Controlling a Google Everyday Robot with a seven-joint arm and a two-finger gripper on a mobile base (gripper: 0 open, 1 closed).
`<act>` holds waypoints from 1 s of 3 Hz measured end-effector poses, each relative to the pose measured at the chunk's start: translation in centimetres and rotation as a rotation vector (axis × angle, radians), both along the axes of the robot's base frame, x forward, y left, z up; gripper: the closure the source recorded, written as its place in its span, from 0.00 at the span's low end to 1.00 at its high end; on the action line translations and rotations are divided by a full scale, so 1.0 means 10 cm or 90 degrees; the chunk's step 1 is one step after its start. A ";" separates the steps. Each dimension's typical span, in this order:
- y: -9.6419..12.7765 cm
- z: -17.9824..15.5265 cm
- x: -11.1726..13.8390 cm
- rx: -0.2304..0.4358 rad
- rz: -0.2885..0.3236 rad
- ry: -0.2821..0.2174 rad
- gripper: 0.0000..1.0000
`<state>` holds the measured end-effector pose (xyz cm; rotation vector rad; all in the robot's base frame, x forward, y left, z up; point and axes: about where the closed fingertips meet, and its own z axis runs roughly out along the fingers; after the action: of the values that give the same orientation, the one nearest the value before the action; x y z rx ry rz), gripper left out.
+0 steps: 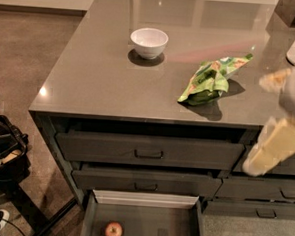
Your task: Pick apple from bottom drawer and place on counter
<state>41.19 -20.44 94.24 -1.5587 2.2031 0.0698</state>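
The apple (pixel 113 231), small and red with yellowish patches, lies on the floor of the open bottom drawer (pixel 181 227), towards its front left. The counter (pixel 100 77) is the glossy grey-brown slab above the drawer cabinet. My gripper (pixel 257 124) hangs at the right edge of the view, in front of the counter's front right corner, blurred by motion. Its cream fingers (pixel 276 145) stand apart and hold nothing. It is far above and to the right of the apple.
A white bowl (pixel 149 41) stands on the counter at the back middle. A crumpled green snack bag (pixel 210 80) lies to its right. Two shut upper drawers (pixel 149 151) sit above the open one. Dark equipment (pixel 0 156) stands on the floor at left.
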 end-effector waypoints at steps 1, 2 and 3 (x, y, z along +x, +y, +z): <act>0.27 -0.51 -0.21 0.114 -0.039 0.012 0.00; 0.38 -0.73 -0.26 0.159 -0.071 0.018 0.00; 0.38 -0.73 -0.26 0.159 -0.070 0.018 0.00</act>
<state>38.62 -16.61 86.94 -1.3062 2.2003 0.3221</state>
